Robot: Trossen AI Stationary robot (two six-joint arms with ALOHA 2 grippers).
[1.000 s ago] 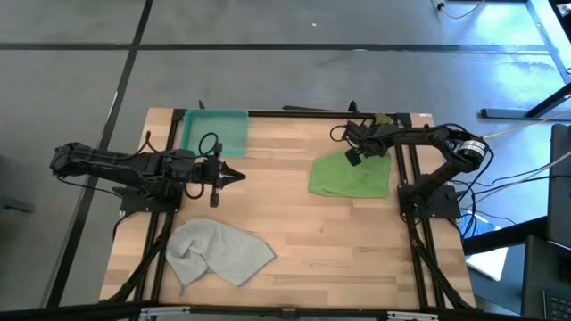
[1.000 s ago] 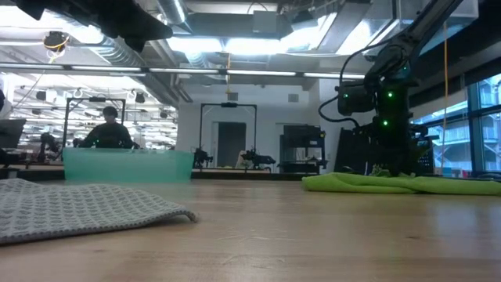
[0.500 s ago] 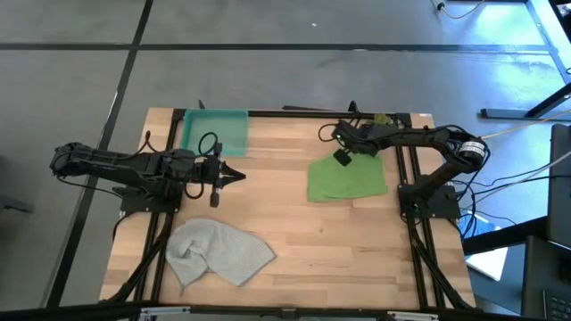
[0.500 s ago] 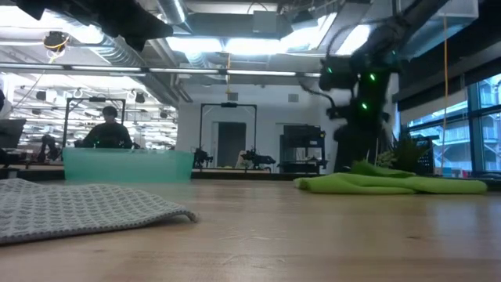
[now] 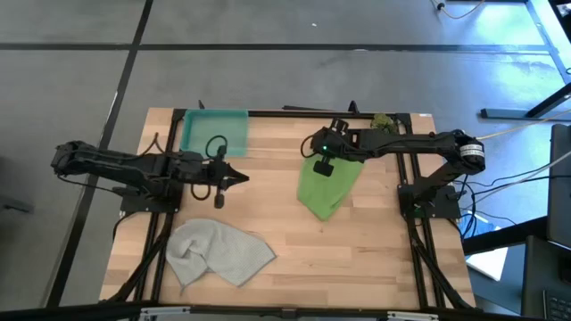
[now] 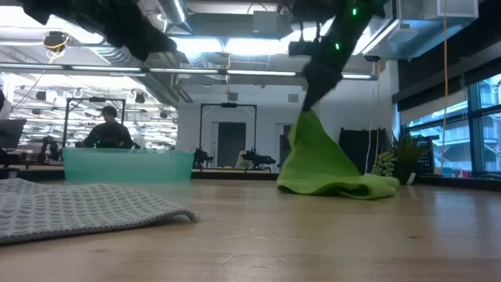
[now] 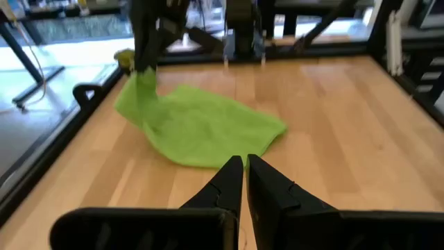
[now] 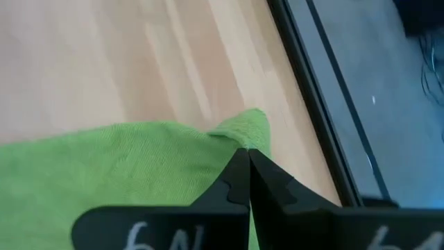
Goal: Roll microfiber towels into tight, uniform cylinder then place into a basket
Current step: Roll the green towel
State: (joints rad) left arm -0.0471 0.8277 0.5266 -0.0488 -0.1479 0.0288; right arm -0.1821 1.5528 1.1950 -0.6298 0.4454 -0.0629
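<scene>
The lime green towel (image 5: 326, 185) hangs from my right gripper (image 5: 312, 153) over the table's middle right, with its lower end on the wood (image 6: 337, 185). My right gripper is shut on it and also shows in the low view (image 6: 310, 100). The pale grey towel (image 5: 217, 252) lies crumpled flat at the near left and also shows in the low view (image 6: 78, 207). The teal basket (image 5: 214, 131) stands at the far left. My left gripper (image 5: 243, 176) is shut and empty, above the table between the basket and the grey towel. My right gripper pinches the lime towel by an edge at a corner (image 8: 244, 136) between its two fingers; one layer or several, I cannot tell. The fingers come from above, slanting from the table's right. The towel hangs in a slack cone below them, its lower end (image 5: 323, 210) on the table.
A small leafy sprig (image 5: 384, 119) lies at the far right corner. Black frame rails (image 5: 412, 223) run along both sides of the table. Bare wood (image 5: 357, 259) lies at the near right. A person (image 6: 108, 129) sits far behind the basket.
My right gripper has gone toward the table's left edge and up, holding the lime towel. The towel's held end has lifted off the table and the cloth has been dragged left and gathered into a hanging cone; its lower end stays on the wood.
</scene>
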